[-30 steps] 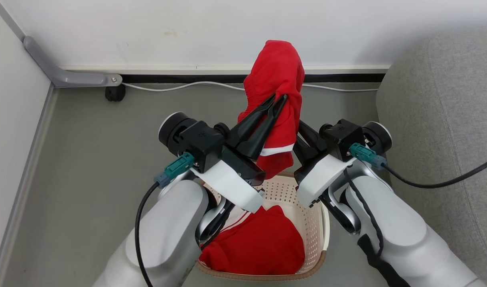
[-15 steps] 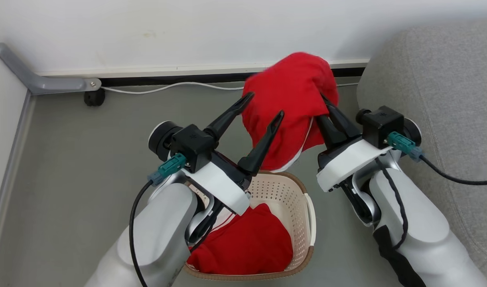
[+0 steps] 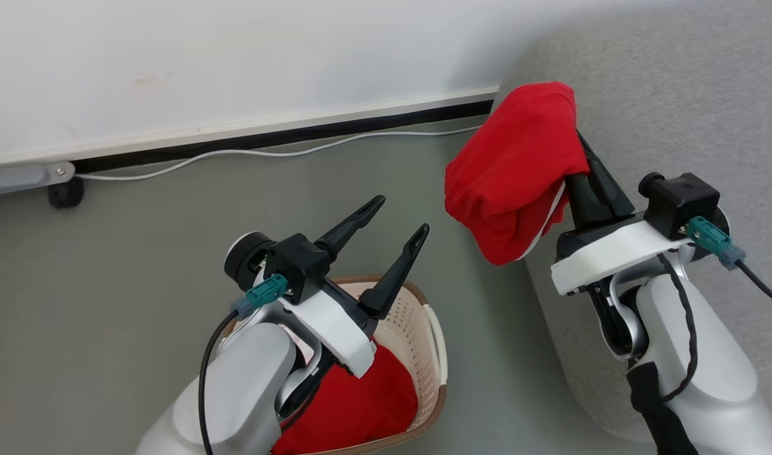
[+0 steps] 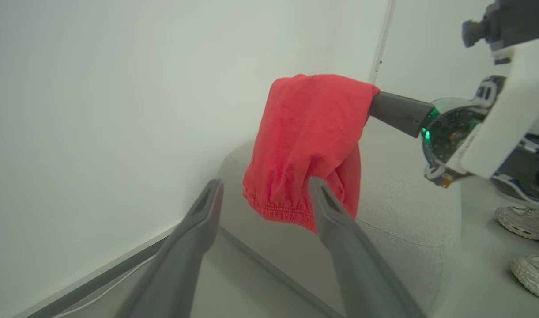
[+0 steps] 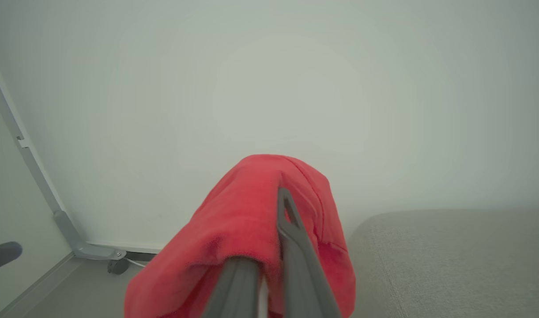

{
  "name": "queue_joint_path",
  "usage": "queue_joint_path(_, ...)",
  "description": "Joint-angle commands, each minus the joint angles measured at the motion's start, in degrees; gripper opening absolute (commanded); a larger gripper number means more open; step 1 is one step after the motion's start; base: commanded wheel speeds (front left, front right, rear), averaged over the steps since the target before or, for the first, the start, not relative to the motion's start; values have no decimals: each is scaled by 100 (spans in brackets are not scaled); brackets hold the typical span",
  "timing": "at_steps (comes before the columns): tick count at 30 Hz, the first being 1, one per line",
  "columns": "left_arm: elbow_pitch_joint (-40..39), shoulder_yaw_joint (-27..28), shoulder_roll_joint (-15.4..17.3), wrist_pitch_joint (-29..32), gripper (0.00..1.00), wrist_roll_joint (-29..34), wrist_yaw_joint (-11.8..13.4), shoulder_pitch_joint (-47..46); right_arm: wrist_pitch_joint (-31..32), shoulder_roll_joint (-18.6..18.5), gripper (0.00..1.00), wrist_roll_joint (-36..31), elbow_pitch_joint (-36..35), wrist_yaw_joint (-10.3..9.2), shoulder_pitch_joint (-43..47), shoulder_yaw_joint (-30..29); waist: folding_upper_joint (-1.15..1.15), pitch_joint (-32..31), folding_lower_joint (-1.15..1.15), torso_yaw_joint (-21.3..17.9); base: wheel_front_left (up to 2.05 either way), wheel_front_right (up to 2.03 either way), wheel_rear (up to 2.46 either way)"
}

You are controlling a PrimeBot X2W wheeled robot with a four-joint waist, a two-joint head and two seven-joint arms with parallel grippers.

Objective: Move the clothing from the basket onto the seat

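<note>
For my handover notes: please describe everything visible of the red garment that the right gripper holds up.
The red garment is soft, bright fabric, bunched and draped over the right gripper, which is shut on it. A thin white edge shows underneath; a gathered elastic hem hangs lowest. It is in the air by the rounded edge of the grey seat.

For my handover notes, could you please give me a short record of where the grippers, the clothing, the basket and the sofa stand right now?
left gripper: open, holding nothing, above the basket
right gripper: shut on the red garment, raised by the sofa edge
red garment: draped over the right gripper, not yet on the sofa
basket: on the floor, more red fabric inside
</note>
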Motion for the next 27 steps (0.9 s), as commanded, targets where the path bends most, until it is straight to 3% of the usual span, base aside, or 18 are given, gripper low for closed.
queue_joint_path(1, -121, 153, 99, -28, 100, -69, -41, -30, -35, 18, 0, -60, -200, 23, 88, -16, 0, -86, 0, -331, 0, 0, 0)
queue_joint_path(18, -179, 86, 81, -28, 100, -150, -41, 382, -35, -150, 0, 33, -478, 23, 688, -401, 0, -477, 0, -1865, 0, 0, 0)
queue_joint_path(22, -231, 142, 65, -28, 100, -125, -41, 449, -35, -183, 0, 43, -648, 23, 880, -613, 0, -498, 0, -2137, 0, 0, 0)
queue_joint_path(27, -279, 5, 34, -28, 100, -95, -41, 380, -35, -231, 0, 16, -972, 23, 1204, -1111, 0, -346, 0, -2213, 0, 0, 0)
